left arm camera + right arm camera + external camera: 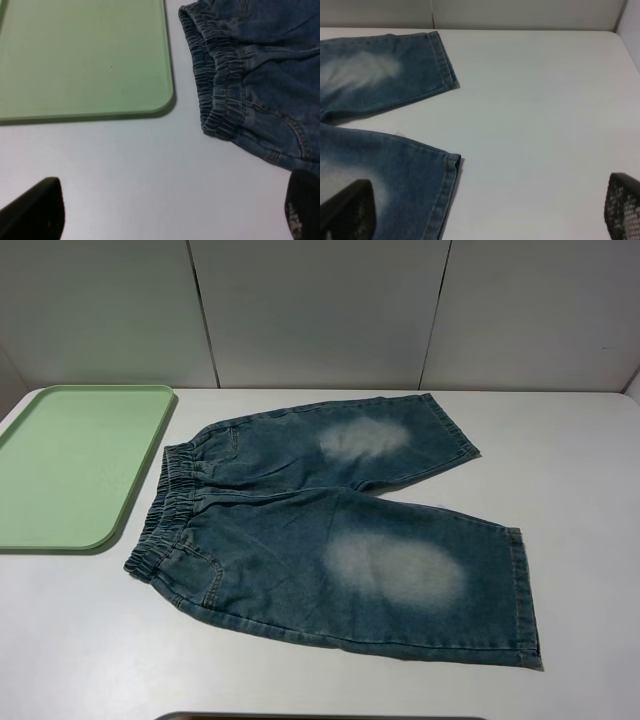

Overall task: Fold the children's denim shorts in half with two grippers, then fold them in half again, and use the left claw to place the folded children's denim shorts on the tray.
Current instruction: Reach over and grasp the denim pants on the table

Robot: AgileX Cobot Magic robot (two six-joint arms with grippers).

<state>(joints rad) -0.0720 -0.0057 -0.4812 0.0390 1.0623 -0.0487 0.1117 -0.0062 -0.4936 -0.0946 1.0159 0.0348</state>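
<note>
The children's denim shorts [330,530] lie spread flat on the white table, with the waistband toward the tray and both legs pointing right. Each leg has a pale faded patch. The pale green tray [70,465] sits empty at the back left, just left of the waistband. Neither gripper shows in the exterior high view. In the left wrist view the left claw [170,215] is open above bare table, near the waistband's front corner [220,120] and the tray's corner [155,105]. In the right wrist view the right gripper [485,210] is open, with one finger [347,210] over the near leg's faded patch.
The white table [580,450] ends at a pale panelled wall [320,310] behind. A dark edge [250,716] shows at the bottom middle of the exterior high view. The far leg's hem [445,62] lies toward the back right.
</note>
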